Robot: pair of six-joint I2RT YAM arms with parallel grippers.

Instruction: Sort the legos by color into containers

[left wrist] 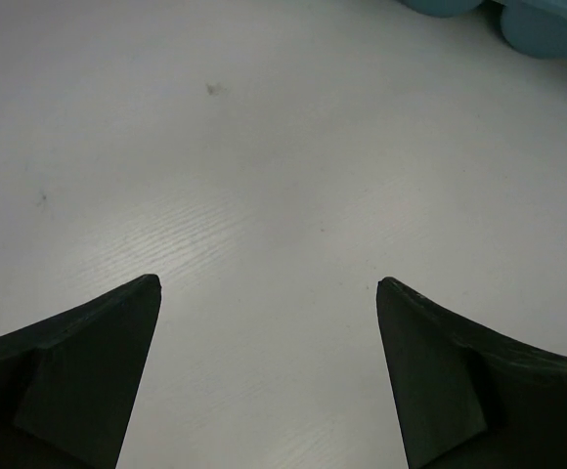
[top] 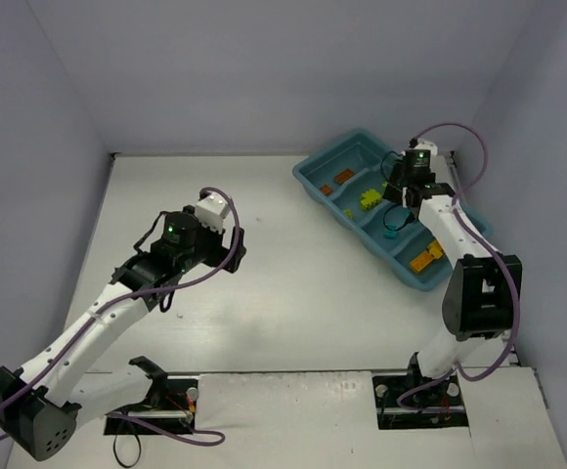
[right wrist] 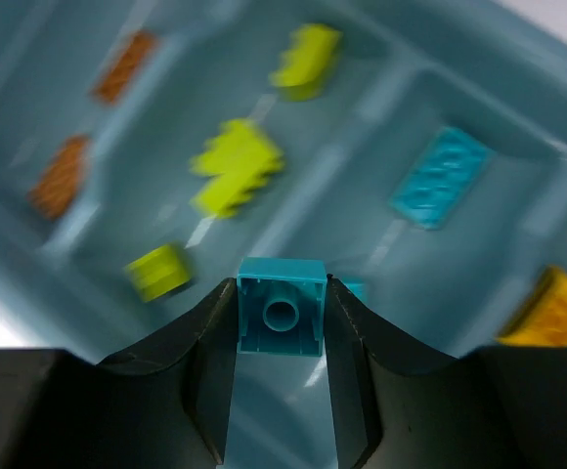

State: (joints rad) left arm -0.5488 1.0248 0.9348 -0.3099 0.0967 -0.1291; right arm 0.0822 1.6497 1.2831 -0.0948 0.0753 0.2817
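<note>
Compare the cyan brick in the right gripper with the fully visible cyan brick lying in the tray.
The held brick is clamped in the right gripper above the tray; the loose brick lies on its floor. The held brick shows its hollow underside; the loose brick shows a bumpy top, blurred. The held brick looks square, the loose brick oblong. Both are cyan.

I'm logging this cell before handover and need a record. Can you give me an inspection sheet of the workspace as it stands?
Surface: white table, a few small dark specks.
Job's things: teal tray holding brown-orange bricks, lime bricks, two loose cyan bricks and a yellow-orange brick, one colour per compartment.
Clutter: nothing seen.
Pincers: left pincer open over bare table; right pincer shut on the held cyan brick above the tray.
Cables: purple cables looped along both arms.
Surroundings: plain pale walls.
</note>
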